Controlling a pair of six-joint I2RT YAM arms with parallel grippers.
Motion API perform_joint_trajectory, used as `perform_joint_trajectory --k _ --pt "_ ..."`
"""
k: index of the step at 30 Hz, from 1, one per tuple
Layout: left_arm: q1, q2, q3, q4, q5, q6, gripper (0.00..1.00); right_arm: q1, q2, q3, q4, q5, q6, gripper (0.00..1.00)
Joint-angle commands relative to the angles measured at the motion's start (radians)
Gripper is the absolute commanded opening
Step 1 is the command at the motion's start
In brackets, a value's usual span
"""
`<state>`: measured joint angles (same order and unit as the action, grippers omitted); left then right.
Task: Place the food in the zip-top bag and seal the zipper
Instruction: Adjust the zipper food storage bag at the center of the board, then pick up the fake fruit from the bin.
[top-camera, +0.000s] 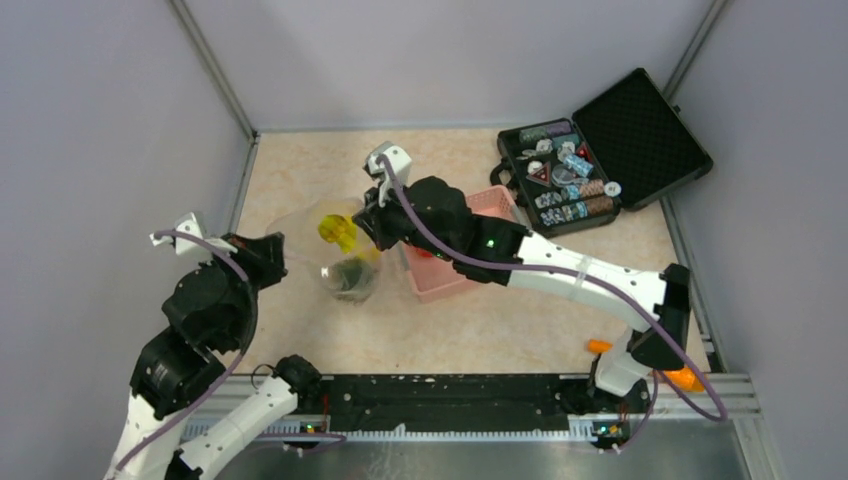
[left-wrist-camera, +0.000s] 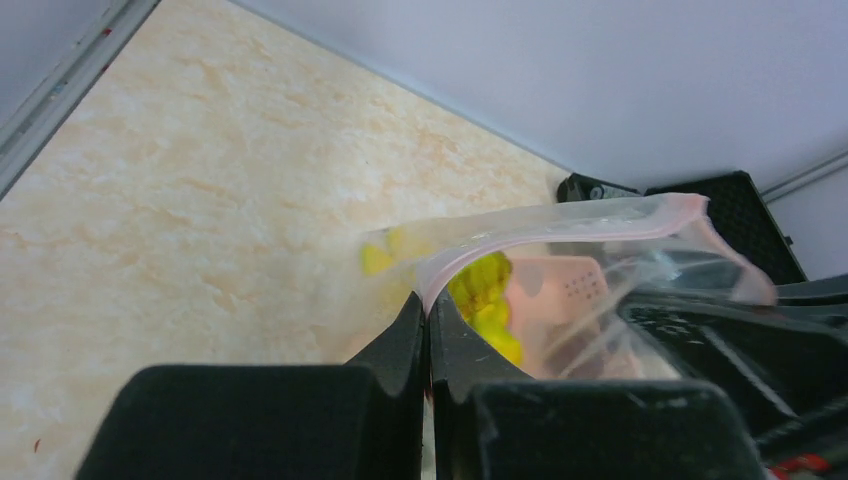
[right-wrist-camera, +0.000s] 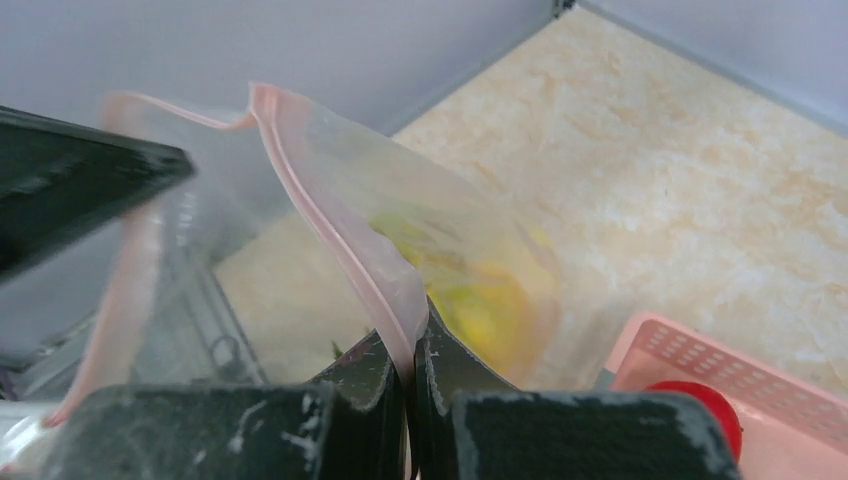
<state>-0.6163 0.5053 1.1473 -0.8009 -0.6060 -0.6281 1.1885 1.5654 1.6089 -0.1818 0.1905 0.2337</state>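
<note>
The clear zip-top bag (top-camera: 318, 255) hangs between my two grippers above the table. My left gripper (top-camera: 277, 250) is shut on the pale-pink zipper (left-wrist-camera: 470, 255) at the bag's left end. My right gripper (top-camera: 368, 228) is shut on the zipper (right-wrist-camera: 345, 245) at the other end. Between them the mouth gapes. Yellow banana food (top-camera: 338, 232) and a dark piece (top-camera: 350, 276) lie inside the bag; the yellow shows through the plastic (left-wrist-camera: 485, 295) (right-wrist-camera: 485, 300). A red round fruit (right-wrist-camera: 705, 400) sits in the pink basket.
The pink basket (top-camera: 438, 280) stands right of the bag, partly under my right arm. An open black case (top-camera: 600, 150) of trinkets stands at the back right. An orange stick (top-camera: 600, 347) lies by the right arm's base. Grey walls enclose the table.
</note>
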Motion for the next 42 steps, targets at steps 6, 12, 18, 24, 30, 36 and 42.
perform_joint_trajectory --k 6,12,18,24,30,36,42 --pt "-0.001 0.016 0.03 -0.002 -0.003 0.058 0.0 -0.023 0.09 -0.035 -0.023 0.055 0.01 0.0" --pt "-0.001 0.049 -0.095 0.05 0.11 -0.009 0.0 -0.062 0.106 -0.069 -0.098 0.006 0.025 0.01" --pt "-0.002 0.069 -0.191 0.111 0.115 -0.03 0.0 -0.093 0.004 -0.146 -0.067 -0.127 0.058 0.53" --pt "-0.002 0.075 -0.191 0.159 0.154 -0.029 0.0 -0.104 -0.203 -0.3 0.018 0.05 0.065 0.72" --pt "-0.002 0.083 -0.153 0.155 0.174 -0.03 0.0 -0.162 -0.357 -0.468 0.107 0.128 0.1 0.75" --pt "-0.001 0.083 -0.111 0.154 0.206 -0.03 0.0 -0.322 -0.3 -0.558 0.025 0.05 0.284 0.75" --pt "-0.001 0.077 -0.111 0.15 0.212 -0.037 0.0 -0.353 -0.189 -0.535 -0.054 -0.093 0.291 0.75"
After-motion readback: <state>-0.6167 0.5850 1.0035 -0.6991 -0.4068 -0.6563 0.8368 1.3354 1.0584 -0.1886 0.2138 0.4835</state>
